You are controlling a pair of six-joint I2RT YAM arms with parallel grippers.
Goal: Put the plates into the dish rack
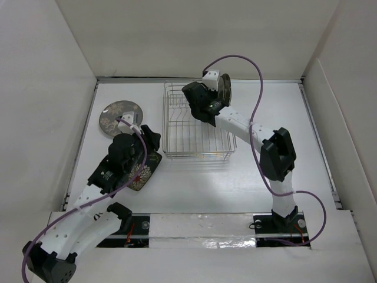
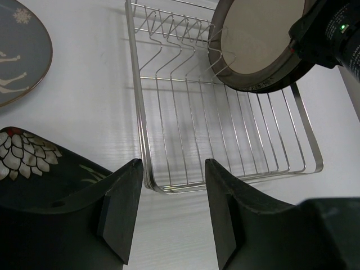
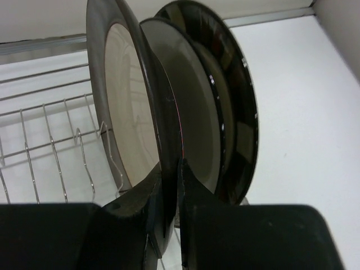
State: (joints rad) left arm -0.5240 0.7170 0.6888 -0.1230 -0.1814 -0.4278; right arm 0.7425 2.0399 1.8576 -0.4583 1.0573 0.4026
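The silver wire dish rack (image 1: 197,127) stands mid-table. Three round cream-centred plates stand on edge at its far right end (image 1: 224,87). In the right wrist view my right gripper (image 3: 171,169) is shut on the rim of the brown-rimmed plate, left of the middle plate and a glossy dark-rimmed plate (image 3: 239,101). My left gripper (image 1: 151,137) is open and empty over the table (image 2: 171,164), between the black square flowered plate (image 1: 141,174) and the rack's near left corner (image 2: 149,183). The grey round plate (image 1: 121,117) lies flat at far left.
White walls enclose the table on the left, back and right. The right arm (image 1: 277,156) reaches across the table right of the rack. The black square plate (image 2: 34,163) lies under my left finger (image 2: 121,208). The grey plate also shows in the left wrist view (image 2: 17,50).
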